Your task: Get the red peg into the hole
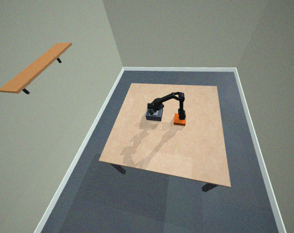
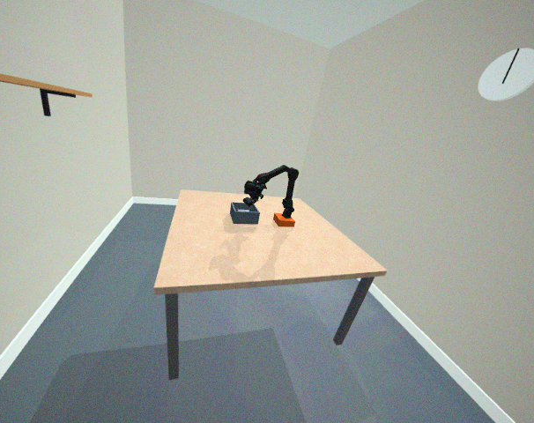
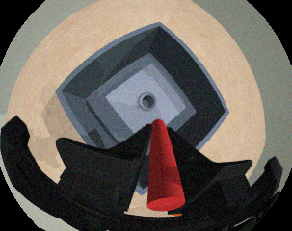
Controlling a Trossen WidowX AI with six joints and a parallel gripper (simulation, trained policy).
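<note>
My gripper (image 1: 152, 111) (image 2: 249, 201) (image 3: 157, 129) is shut on the red peg (image 3: 165, 164). It is held over the open blue-grey box (image 1: 153, 118) (image 2: 246, 218) (image 3: 189, 69), with the fingers slanting downward. In the wrist view the peg runs lengthwise between the fingers, its narrow-looking far end toward the box. The light plate (image 3: 128, 96) lies at the box bottom, and its round hole (image 3: 146, 101) shows just beyond the peg's far end. The peg cannot be made out in the top and exterior views, and its exact height over the plate cannot be told.
The orange base block (image 1: 179, 122) (image 2: 284, 222) of the arm stands beside the box on the wooden table (image 1: 204, 150) (image 2: 303, 255). The box walls stand up around the plate. A wooden shelf (image 1: 39, 65) (image 2: 30, 83) is on the wall, away from the table.
</note>
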